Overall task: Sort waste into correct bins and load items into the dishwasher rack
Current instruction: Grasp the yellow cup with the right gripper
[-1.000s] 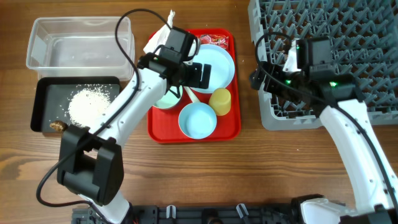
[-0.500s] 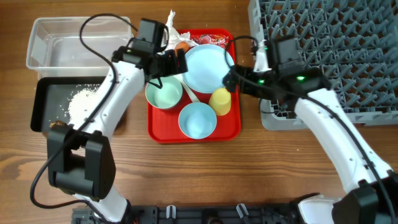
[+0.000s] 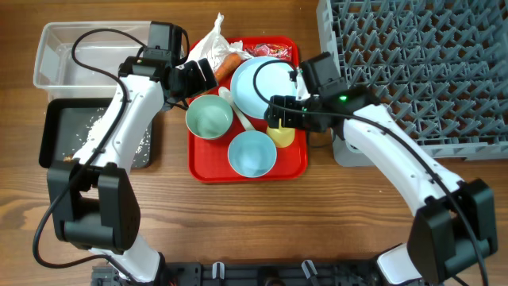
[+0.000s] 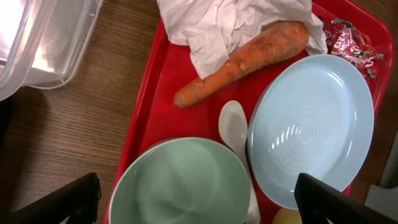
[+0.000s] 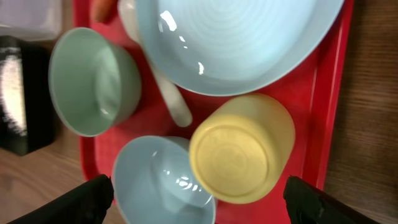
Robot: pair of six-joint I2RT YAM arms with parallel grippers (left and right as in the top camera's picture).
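Red tray, centre. Qty on it:
- 1 plate, far right
- 2 bowls: mint bowl left, blue bowl near
- 1 yellow cup, just right of blue bowl
- 1 spoon, btwn mint bowl and plate

Waste at far end: 1 carrot, 1 tissue, 1 wrapper; print too small to read.

Left side, 2 bins: clear tub far, black tray near w/ rice. Rack far right.

L gripper by carrot, fingers apart, empty. R gripper over cup, fingers apart, empty.
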